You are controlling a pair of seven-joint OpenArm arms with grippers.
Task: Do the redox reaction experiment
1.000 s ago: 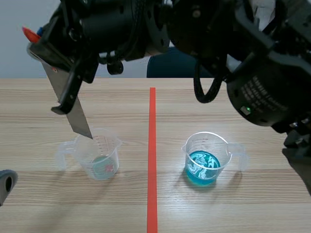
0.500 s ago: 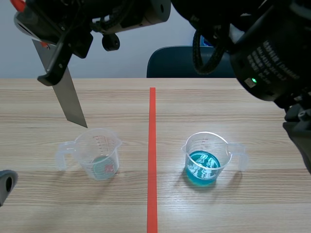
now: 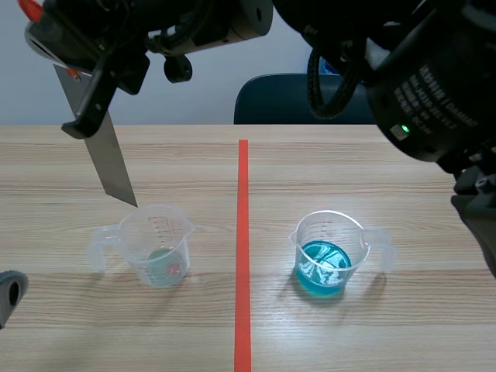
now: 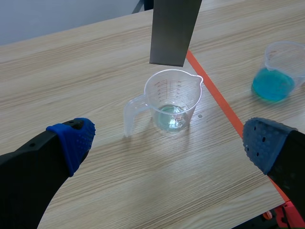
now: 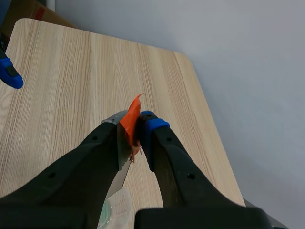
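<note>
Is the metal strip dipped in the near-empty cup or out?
Out: the metal strip ends above the rim of the near-empty cup.

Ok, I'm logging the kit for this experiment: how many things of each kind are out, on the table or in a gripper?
Clear beakers: 2 (blue-liquid beaker, pale-liquid beaker)
Metal strips: 1 (metal strip, clamped in the right gripper above the pale-liquid beaker)
Total: 3

The left gripper is held low, fingers spread wide. The right arm is raised; the right gripper is clamped on a metal strip hanging below it.
</note>
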